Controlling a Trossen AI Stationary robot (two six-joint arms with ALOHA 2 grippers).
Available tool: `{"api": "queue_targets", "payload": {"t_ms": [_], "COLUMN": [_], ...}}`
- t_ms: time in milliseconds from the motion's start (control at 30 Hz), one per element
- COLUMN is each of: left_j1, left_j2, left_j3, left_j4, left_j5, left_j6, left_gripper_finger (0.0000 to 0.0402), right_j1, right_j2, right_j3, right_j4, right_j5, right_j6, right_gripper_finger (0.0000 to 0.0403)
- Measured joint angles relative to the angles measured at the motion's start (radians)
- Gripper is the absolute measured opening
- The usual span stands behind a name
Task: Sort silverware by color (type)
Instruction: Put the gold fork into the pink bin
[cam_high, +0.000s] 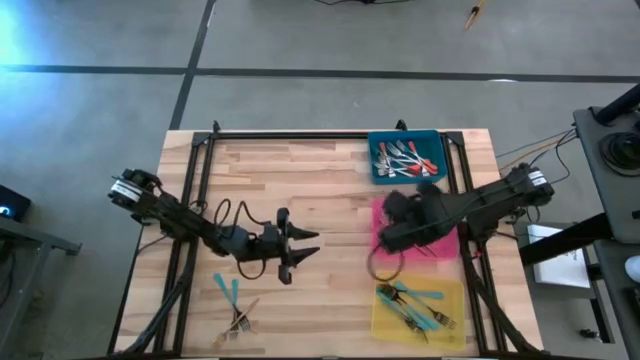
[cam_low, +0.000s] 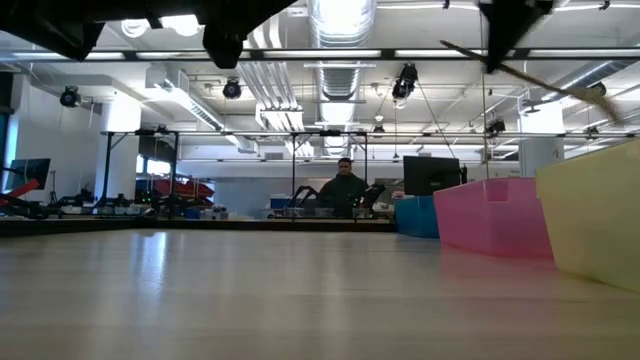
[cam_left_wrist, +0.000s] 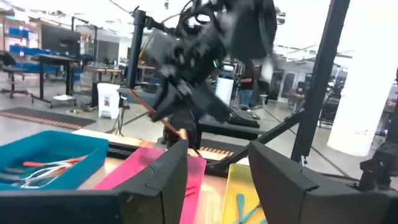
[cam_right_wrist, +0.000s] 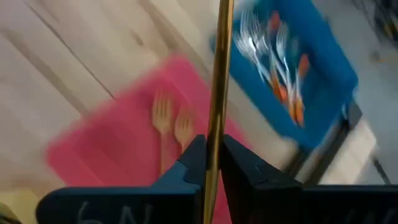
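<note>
Above the pink tray (cam_right_wrist: 118, 134), my right gripper (cam_right_wrist: 211, 163) pinches one gold fork (cam_right_wrist: 219, 74).

My left gripper (cam_high: 300, 248) hangs open over the middle of the wooden table (cam_high: 300, 180). The blue tray (cam_high: 436, 140) of red-handled forks (cam_high: 405, 158) sits at twelve o'clock from the pink one, the yellow tray (cam_high: 452, 300) at six. Two gold forks (cam_right_wrist: 173, 124) lie in the pink tray. A person (cam_low: 345, 188) sits far back in the workshop.

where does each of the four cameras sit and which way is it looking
high: overhead, straight down; both arms, left gripper open mid-table.
low: table height, level across the table into the room; arms overhead.
left wrist: past its own fingers toward the right arm.
right wrist: down over the pink tray; right gripper shut on a gold fork.
All views share the pink tray.
</note>
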Motion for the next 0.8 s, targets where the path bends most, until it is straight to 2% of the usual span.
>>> {"api": "queue_targets", "payload": {"t_ms": [67,167,333,500,600,800], "left_j1": [-0.002,-0.008,-0.011,-0.002,-0.001,-0.017], "left_j2": [-0.007,-0.033,-0.134,-0.301,-0.401,-0.533], "left_j3": [0.0,0.0,0.0,0.0,0.001,0.041], "left_j4": [-0.006,-0.07,-0.373,-0.669,-0.863,-1.371], "left_j5": [-0.003,-0.003,-0.003,-0.005,0.004,0.128], "left_j6": [-0.013,-0.051,-0.197,-0.303,-0.403,-0.737], "left_gripper_finger": [0.0154,0.0155,0.0155,0.0155,0.0155,0.0155], "right_j1": [0.015,0.027,0.015,0.015,0.015,0.015], "right_j2": [-0.009,-0.034,-0.035,-0.035,-0.035,-0.035], "right_j3": [-0.057,-0.151,-0.277,-0.364,-0.405,-0.429], "right_j4": [0.0,0.127,0.138,0.185,0.249,0.321], "right_j5": [-0.046,-0.143,-0.159,-0.151,-0.152,-0.151], "right_j6": [0.049,0.014,-0.002,-0.006,0.007,0.008], "right_gripper_finger": [0.0019,0.0019,0.0019,0.0021,0.005,0.0125]}}
